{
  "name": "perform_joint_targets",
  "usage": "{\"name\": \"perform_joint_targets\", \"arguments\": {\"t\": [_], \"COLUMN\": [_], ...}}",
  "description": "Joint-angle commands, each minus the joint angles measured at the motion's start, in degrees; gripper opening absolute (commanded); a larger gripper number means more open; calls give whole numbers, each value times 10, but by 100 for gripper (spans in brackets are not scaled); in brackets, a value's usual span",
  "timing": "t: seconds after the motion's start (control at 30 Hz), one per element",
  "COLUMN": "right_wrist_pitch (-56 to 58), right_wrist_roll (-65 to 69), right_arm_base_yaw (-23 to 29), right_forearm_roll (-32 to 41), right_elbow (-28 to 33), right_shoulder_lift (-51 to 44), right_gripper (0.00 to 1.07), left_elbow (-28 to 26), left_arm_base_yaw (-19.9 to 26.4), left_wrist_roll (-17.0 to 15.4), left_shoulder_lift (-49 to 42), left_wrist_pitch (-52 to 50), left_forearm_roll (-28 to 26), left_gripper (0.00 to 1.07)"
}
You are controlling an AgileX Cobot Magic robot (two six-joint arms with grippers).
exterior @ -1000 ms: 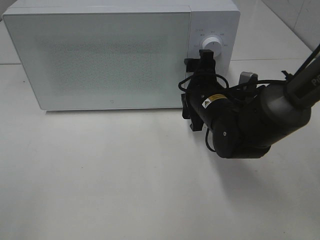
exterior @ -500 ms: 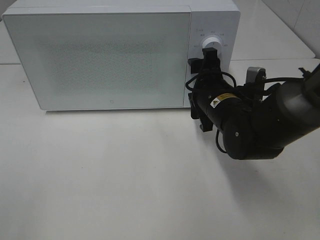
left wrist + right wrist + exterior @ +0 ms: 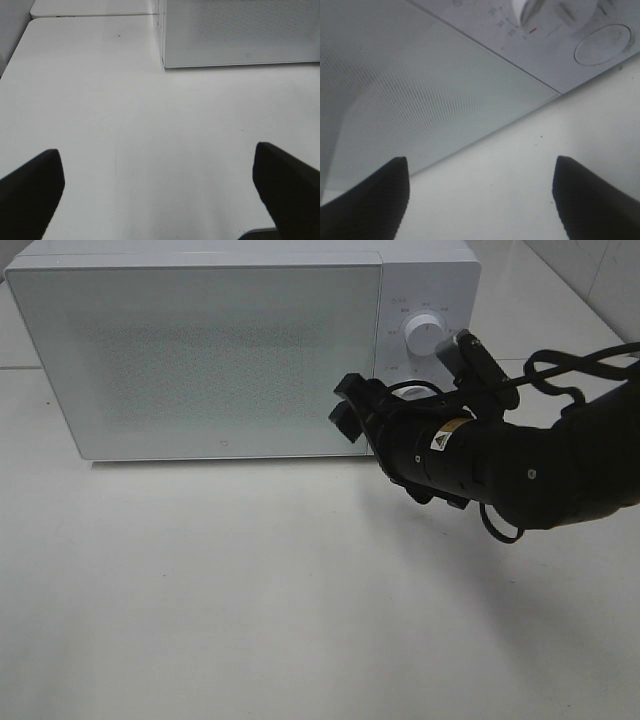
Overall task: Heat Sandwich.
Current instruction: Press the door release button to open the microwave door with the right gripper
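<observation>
I cannot find the sandwich in any of my three views: it is not on the bench, and the frosted door of the microwave is closed, so I cannot see through it. My judgement is that the sandwich is already inside, but this I cannot confirm. The microwave stands along the far edge of the bench, and its dial is on the panel to the right of the door. If the food is inside, then loading and closing are done, and what is left is the heating itself and later taking the sandwich out. Whether the dial is already set I cannot read from these pictures. The right fingers are spread wide and hold nothing. They hang just in front of the lower right corner of the door, close to the dial panel, and I see no contact with either. The left fingers are also fully released, empty, above the bare bench and well apart from the microwave.
</observation>
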Motion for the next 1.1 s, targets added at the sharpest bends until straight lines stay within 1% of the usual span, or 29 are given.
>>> {"name": "perform_joint_targets", "arguments": {"t": [0.03,0.07,0.1,0.13,0.2,0.23,0.3,0.4,0.47,0.57,0.6,0.73,0.77,0.9,0.97,1.07,1.1], "right_wrist_pitch": [77,95,127,127,157,186,202,258,269,328,328,400,400,466,476,529,529], "right_wrist_roll": [-115,-141,-194,-194,-241,-289,-308,-388,-403,-463,-463,-519,-519,-523,-523,-512,-512], "right_arm_base_yaw": [-3,-3,-3,-3,-3,-3,-3,-3,-3,-3,-3,-3,-3,-3,-3,-3,-3], "right_forearm_roll": [-10,-10,-9,-9,-7,-7,-7,-7,-7,-7,-7,-10,-10,-40,-44,-80,-80], "right_elbow": [1,1,1,1,1,1,1,1,1,1,1,1,1,1,1,1,1], "right_shoulder_lift": [-28,-34,-46,-46,-56,-67,-72,-96,-101,-129,-129,-165,-165,-206,-213,-250,-250], "right_gripper": [76,76,76,76,76,76,76,76,76,76,76,76,76,76,76,76,76], "left_elbow": [1,1,1,1,1,1,1,1,1,1,1,1,1,1,1,1,1], "left_arm_base_yaw": [2,2,2,2,2,2,2,2,2,2,2,2,2,2,2,2,2], "left_wrist_roll": [-2,-2,-2,-2,-2,-2,-2,-2,-2,-2,-2,-2,-2,-2,-2,-2,-2], "left_shoulder_lift": [-15,-15,-15,-15,-15,-15,-15,-15,-15,-15,-15,-15,-15,-15,-15,-15,-15], "left_wrist_pitch": [-5,-5,-5,-5,-5,-5,-5,-5,-5,-5,-5,-5,-5,-5,-5,-5,-5], "left_forearm_roll": [2,2,2,2,2,2,2,2,2,2,2,2,2,2,2,2,2], "left_gripper": [97,97,97,97,97,97,97,97,97,97,97,97,97,97,97,97,97]}}
